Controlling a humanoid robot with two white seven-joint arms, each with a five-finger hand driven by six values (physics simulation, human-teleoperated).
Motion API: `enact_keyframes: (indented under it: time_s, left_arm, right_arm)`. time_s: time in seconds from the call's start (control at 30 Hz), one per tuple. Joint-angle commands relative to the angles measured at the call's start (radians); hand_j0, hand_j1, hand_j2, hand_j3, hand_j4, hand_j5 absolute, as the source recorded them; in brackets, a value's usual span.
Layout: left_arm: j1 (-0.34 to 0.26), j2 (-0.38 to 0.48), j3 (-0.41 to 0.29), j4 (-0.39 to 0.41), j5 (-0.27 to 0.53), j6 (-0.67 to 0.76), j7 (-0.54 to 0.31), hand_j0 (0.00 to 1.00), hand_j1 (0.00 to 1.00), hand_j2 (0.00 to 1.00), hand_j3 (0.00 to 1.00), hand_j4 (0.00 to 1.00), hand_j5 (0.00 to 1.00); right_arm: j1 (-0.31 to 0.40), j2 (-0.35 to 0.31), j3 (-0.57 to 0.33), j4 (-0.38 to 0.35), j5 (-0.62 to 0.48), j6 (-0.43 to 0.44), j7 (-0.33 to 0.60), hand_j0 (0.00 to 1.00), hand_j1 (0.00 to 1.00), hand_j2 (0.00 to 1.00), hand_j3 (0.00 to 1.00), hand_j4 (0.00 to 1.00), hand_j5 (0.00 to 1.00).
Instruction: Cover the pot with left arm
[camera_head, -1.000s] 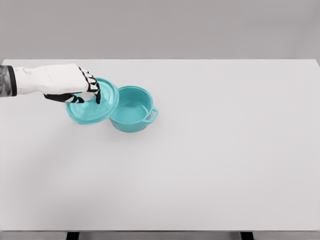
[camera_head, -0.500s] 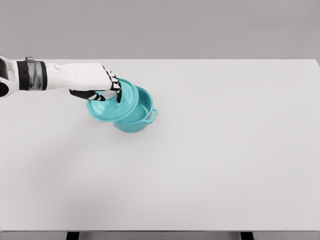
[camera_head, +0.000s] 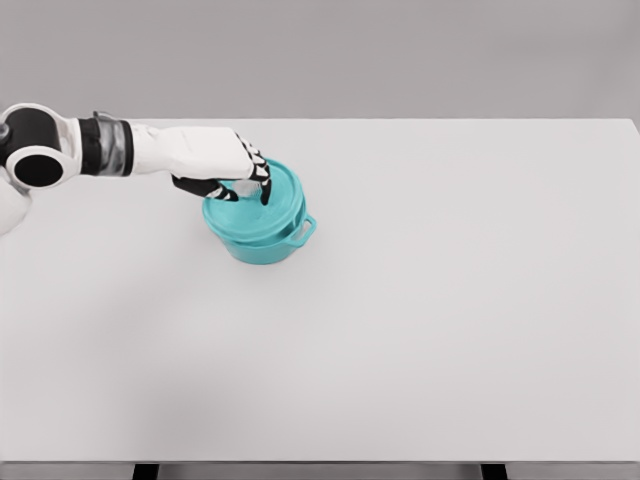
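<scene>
Fingers (camera_head: 262, 186): black-jointed, curled downward and closed on the knob area at the top of the lid (camera_head: 262, 208). You can see the tips pressed into the lid's centre; the knob itself is hidden beneath them.

Left hand (camera_head: 228, 168): white, reaching in from the left edge over the far-left part of the table (camera_head: 450, 320). It holds the lid from above. The right hand is not in view.

Lid: teal, round, sitting directly under the fingers and over the mouth of the pot. It appears tilted slightly, its left edge overhanging the pot's left wall, so you should judge it as not quite centred. Whether its rim already touches the pot's rim cannot be told from this view.

Pot (camera_head: 268, 243): teal, with a side handle (camera_head: 303, 231) pointing right and near. It stands on the far-left part of the table, just below and slightly right of the hand. Only its near wall and handle show beneath the lid.

Step in hand: placing, final alignment. The lid is over the pot but looks offset to the left.

Next move, as a judgement: you would want a small shift to the right, then a level descent until the lid seats all round, and only then a release of the fingers. Letting go early risks the lid sliding off the left rim.
</scene>
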Motion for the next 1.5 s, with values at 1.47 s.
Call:
enact_keyframes:
  time_s: [1.47]
  left_arm:
    - [-0.023, -0.047, -0.025, 0.09, -0.001, 0.003, 0.0, 0.55, 0.55, 0.55, 0.55, 0.55, 0.55]
  right_arm:
    - [0.0, 0.0, 0.0, 0.0, 0.001, 0.0, 0.0, 1.0, 1.0, 1.0, 1.0, 1.0, 1.0]
